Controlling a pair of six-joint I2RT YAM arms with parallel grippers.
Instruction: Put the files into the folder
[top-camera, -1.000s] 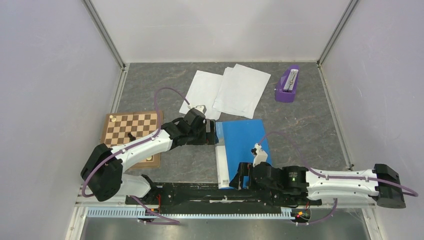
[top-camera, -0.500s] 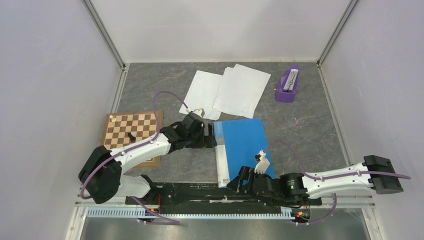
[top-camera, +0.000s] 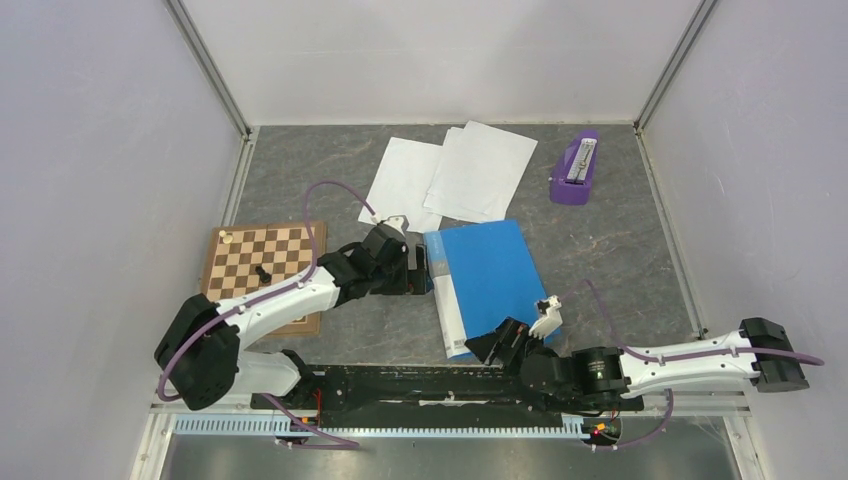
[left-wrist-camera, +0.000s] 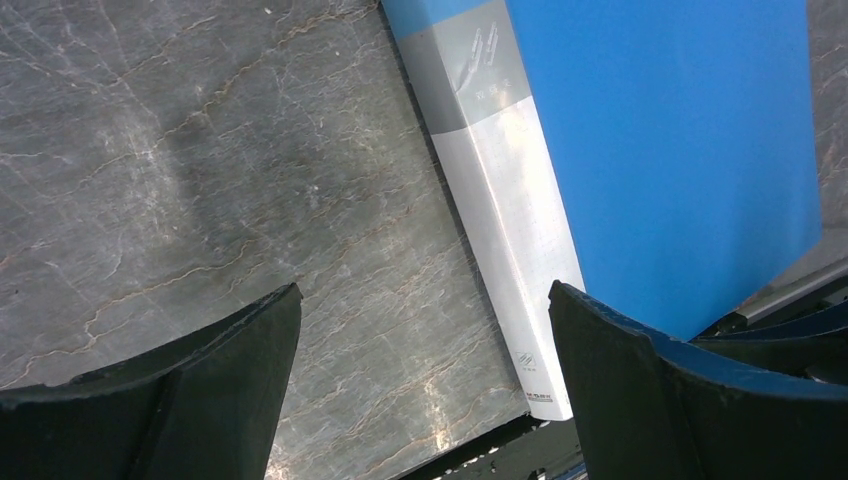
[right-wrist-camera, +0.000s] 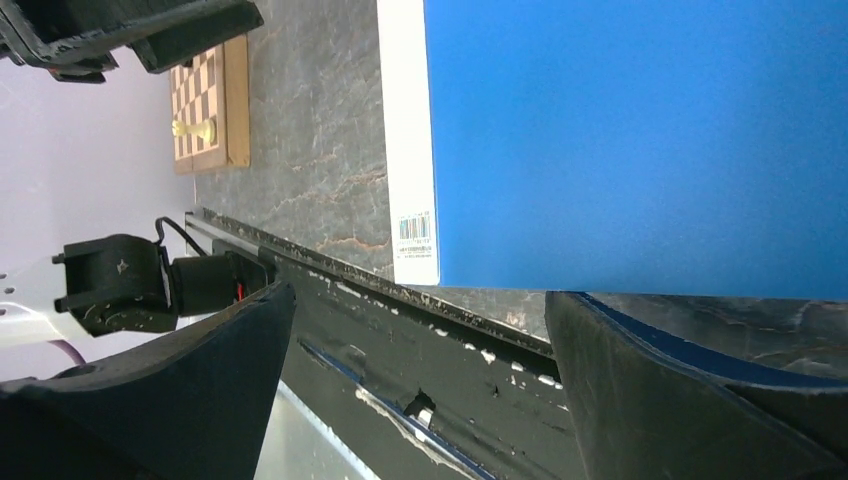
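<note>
So we've got the folder (top-camera: 488, 285) lying shut and flat near the middle of the surface (top-camera: 620, 250), its pale spine strip (top-camera: 444, 300) on the left and the near end almost at the near edge. The files (top-camera: 455, 180) sit fanned out behind it toward the far edge, one corner tucked against the folder. Left pincer (top-camera: 418, 270) is spread wide by the spine, gripping nothing. Right pincer (top-camera: 505, 343) is wide too, empty, at the folder's near edge.
</note>
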